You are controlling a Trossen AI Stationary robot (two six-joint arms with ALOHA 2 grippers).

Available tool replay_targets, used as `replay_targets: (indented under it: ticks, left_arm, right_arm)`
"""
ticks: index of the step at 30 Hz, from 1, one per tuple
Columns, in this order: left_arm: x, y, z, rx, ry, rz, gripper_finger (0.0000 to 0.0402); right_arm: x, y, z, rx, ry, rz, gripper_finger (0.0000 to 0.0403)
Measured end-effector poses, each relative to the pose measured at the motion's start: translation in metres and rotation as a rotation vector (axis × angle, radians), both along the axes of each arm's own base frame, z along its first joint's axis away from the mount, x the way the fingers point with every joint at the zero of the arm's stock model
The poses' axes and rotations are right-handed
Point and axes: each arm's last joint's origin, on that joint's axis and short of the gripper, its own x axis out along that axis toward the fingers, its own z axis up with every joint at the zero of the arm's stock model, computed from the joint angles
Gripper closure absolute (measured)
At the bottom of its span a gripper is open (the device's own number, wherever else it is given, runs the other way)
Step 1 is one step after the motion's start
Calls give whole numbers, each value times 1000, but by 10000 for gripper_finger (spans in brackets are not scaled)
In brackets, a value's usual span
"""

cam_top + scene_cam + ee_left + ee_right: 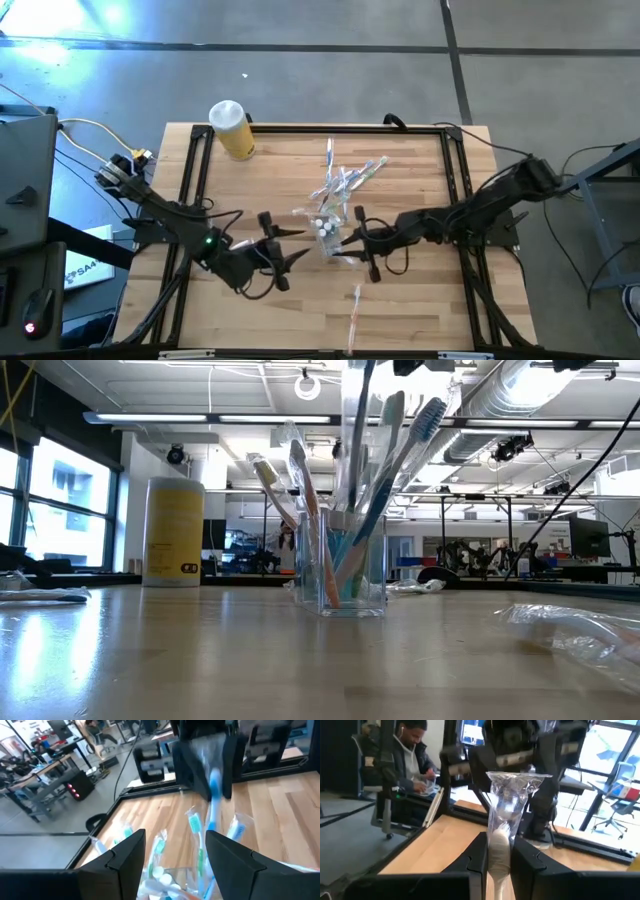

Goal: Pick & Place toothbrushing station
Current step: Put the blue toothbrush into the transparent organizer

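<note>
The clear plastic cup (352, 575) stands upright on the wooden table (420, 300), near its middle. It holds several coloured toothbrushes (400, 440) in clear wrappers. My right gripper (347, 240), coming from the table's right, is shut on a toothbrush in a clear wrapper (512, 790) over the cup. My left gripper (292, 243) is open just left of the cup. Its fingers (127, 855) are well higher than the cup's top, without touching it. My right gripper pinches the wrapped toothbrush (499, 851) between its two fingers; which part of its length cannot be told. In the left wrist view the brush (214, 795) hangs down from the fingers toward the cup's mouth. Whether its lower end rests in the cup cannot be told.
A yellow bottle with a white cap (232, 130) stands at the table's far left corner. One wrapped toothbrush (355, 310) lies near the front edge. A crumpled clear wrapper (580, 632) lies on the table. A black frame (455, 170) borders the table. A person (412, 750) sits beyond it.
</note>
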Motion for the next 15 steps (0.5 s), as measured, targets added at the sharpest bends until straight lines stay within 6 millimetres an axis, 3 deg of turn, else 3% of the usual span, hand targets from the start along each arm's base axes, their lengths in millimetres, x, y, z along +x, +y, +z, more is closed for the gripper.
replay_targets:
  ticks: [5,15]
  left_arm:
    - [-4,-4,-2,-9,8,3,202]
    - [-7,-1,-12,-75,49,38,202]
  right_arm:
    - [10,-3,-18,-3,46,-24,362]
    - [21,-20,-32,83,111,-99,362]
